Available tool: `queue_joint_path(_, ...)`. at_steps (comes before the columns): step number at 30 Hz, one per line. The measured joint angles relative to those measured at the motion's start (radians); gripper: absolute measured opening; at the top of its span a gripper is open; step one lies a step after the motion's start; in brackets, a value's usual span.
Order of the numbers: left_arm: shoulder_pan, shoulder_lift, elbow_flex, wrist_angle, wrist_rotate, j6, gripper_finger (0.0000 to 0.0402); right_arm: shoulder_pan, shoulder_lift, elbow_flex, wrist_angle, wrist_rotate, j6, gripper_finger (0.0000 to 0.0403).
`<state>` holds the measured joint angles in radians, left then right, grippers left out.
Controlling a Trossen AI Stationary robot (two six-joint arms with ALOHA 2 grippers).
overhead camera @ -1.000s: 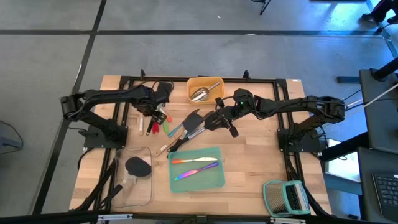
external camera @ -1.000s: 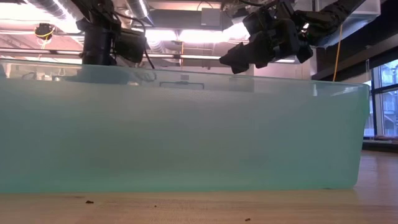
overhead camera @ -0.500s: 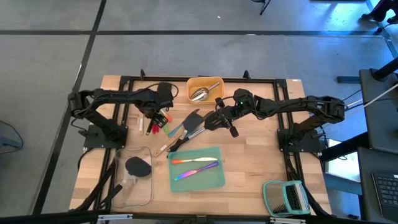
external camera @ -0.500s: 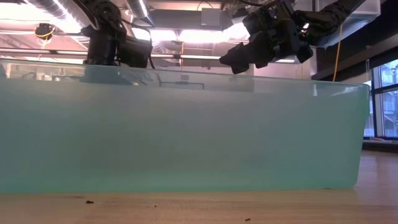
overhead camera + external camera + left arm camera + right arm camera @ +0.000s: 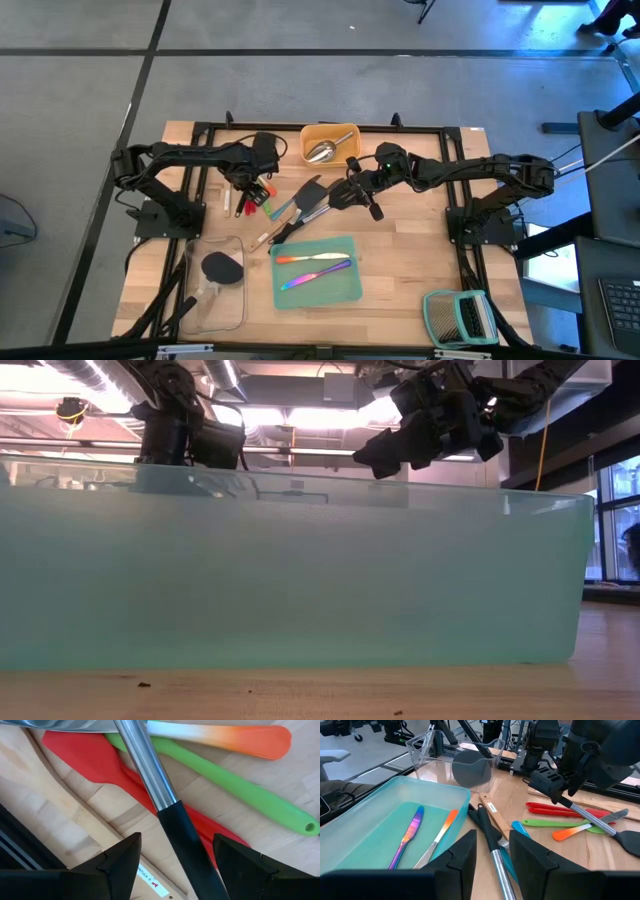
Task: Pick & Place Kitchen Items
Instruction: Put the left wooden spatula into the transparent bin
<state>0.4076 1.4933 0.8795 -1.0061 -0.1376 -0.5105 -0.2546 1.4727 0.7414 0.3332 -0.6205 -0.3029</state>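
Note:
My left gripper (image 5: pixel 177 839) is open and low over a heap of utensils at the table's far left (image 5: pixel 258 187). Its fingers stand on either side of the black handle (image 5: pixel 187 845) of a steel-shafted spatula (image 5: pixel 600 825). This spatula lies across a red spatula (image 5: pixel 95 760), a green tool (image 5: pixel 240 795) and an orange-tipped tool (image 5: pixel 245 739). My right gripper (image 5: pixel 494 840) is open and empty. It is raised (image 5: pixel 400 450) over the black spatulas (image 5: pixel 310 195) at the table's middle. My left gripper comes at the spatula's black handle (image 5: pixel 200 865) from above, with its fingers across it. The handle runs close by one finger (image 5: pixel 235 865). I cannot tell whether it touches. The spatula lies on the other utensils.
A yellow tray (image 5: pixel 345 133) with a steel scoop (image 5: pixel 320 152) stands at the far middle. A teal tray (image 5: pixel 330 288) with two pieces of cutlery is near the middle. A clear tray (image 5: pixel 215 305) is at the near left. A green-framed rack (image 5: pixel 458 317) is at the near right.
My left gripper has turned a little, staying low over the red and green utensils.

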Motion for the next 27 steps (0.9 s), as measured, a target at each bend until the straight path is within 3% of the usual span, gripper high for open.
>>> queue_joint_path(27, -0.001, 0.000, 0.000, 0.003, 0.077, 0.033, 0.0242, 0.000, 0.000, 0.000, 0.007, 0.003, -0.001, 0.0119)
